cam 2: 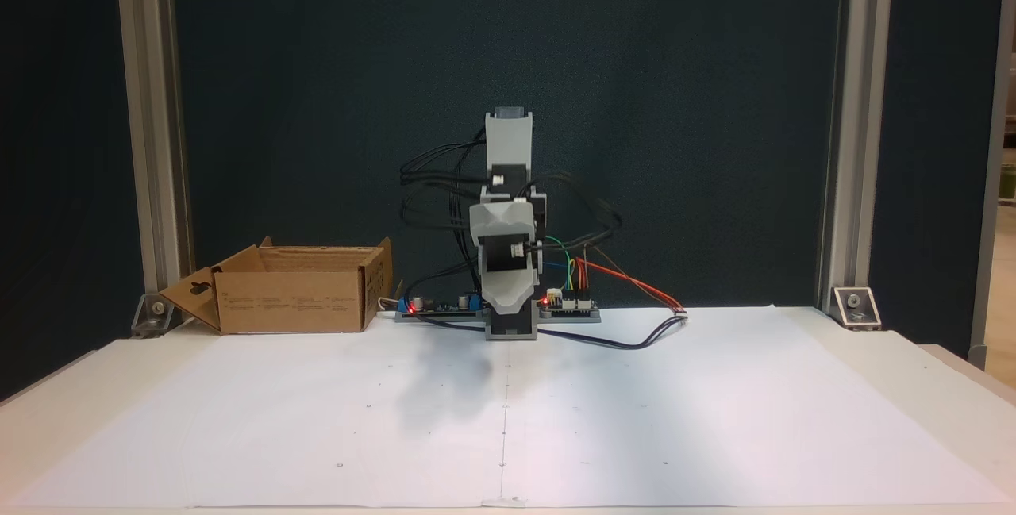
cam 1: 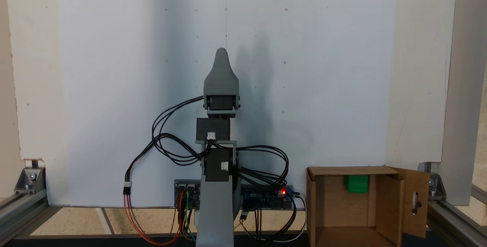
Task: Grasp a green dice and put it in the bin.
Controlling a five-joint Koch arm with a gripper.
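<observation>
The green dice (cam 1: 356,183) lies inside the bin (cam 1: 346,170), close to its far wall, at the lower right of a fixed view. The other fixed view has the bin (cam 2: 290,301) at the left, beside the arm's base, and its cardboard wall hides the dice there. My gripper (cam 1: 222,54) is held out in front of the arm's base at the table's middle, well away from the bin. It hangs nose down (cam 2: 508,323) well above the white sheet. Only one grey jaw shows, so open or shut cannot be read. Nothing is seen in it.
A large white paper sheet (cam 2: 635,420) covers the table. Circuit boards (cam 2: 571,307) and looping cables (cam 1: 171,140) sit around the arm's base. Aluminium frame posts (cam 2: 841,142) stand at the table's corners. The bin's slotted flap (cam 1: 416,201) hangs open.
</observation>
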